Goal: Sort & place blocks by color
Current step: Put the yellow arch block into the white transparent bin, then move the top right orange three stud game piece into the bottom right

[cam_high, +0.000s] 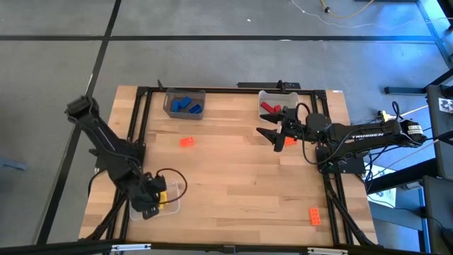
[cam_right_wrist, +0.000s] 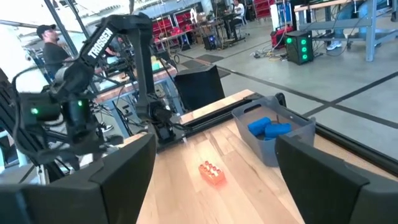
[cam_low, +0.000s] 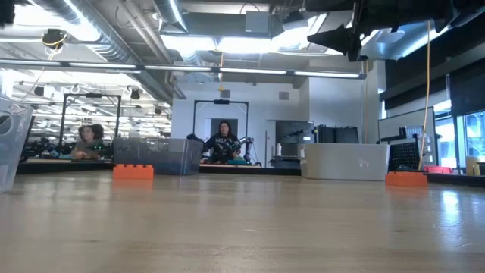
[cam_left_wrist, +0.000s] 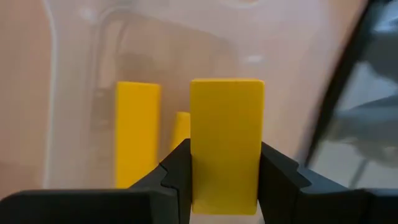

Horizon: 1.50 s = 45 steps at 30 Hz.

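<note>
My left gripper (cam_high: pixel 150 200) hovers over the clear bin (cam_high: pixel 170 207) at the table's near-left corner, shut on a yellow block (cam_left_wrist: pixel 225 143). Two more yellow blocks (cam_left_wrist: pixel 138 130) lie in that bin below it. My right gripper (cam_high: pixel 274 138) stands open above the table, near the bin with red blocks (cam_high: pixel 270 108). In its wrist view its two fingers (cam_right_wrist: pixel 124 168) are spread wide with nothing between them. Loose orange blocks lie flat on the wood: one left of centre (cam_high: pixel 187 142), one beside the right gripper (cam_high: pixel 291 141), one near the right front (cam_high: pixel 313 216). My left gripper pinches the yellow block between its two fingers, on the block's two long sides at its lower part (cam_left_wrist: pixel 224 186). The fingers point down into the bin from above. The block is lifted clear and stands along the fingers, its free end (cam_left_wrist: pixel 226 90) reaching past them.
A clear bin with blue blocks (cam_high: pixel 185 105) sits at the far edge, left of the red bin. A black frame (cam_high: pixel 145 113) borders the table's far and side edges. In the low view, people (cam_low: pixel 223 140) sit in the room beyond the table.
</note>
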### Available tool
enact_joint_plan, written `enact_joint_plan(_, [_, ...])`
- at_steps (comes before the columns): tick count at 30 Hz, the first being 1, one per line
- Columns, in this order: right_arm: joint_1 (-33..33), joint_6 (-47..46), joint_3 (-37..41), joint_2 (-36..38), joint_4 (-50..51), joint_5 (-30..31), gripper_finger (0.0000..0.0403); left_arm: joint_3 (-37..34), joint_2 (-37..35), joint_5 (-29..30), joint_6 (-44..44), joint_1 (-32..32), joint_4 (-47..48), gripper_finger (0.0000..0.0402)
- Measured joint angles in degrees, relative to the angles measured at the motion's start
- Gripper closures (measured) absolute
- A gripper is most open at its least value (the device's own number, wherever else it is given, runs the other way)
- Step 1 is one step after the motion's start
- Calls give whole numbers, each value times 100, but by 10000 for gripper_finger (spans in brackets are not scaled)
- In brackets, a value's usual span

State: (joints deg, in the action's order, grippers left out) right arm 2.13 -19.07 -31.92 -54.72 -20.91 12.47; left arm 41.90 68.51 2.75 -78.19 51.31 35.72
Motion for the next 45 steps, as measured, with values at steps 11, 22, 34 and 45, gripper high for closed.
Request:
enact_joint_plan(11, [0,7,0,0,26,0,73,-209,628,-77,802,-63,-62,282])
enact_joint_plan(22, [0,-11,0,0,25,0,73,-209,736,-148,824,-68,-63,212])
enact_joint_plan(34, [0,-13,0,0,22,0,73,-42,-33,-920,826,-271,376,176])
enact_joint_plan(45, [0,-13,0,-2,33,1,73,766,-1551,969,1709,-1205,2238,174])
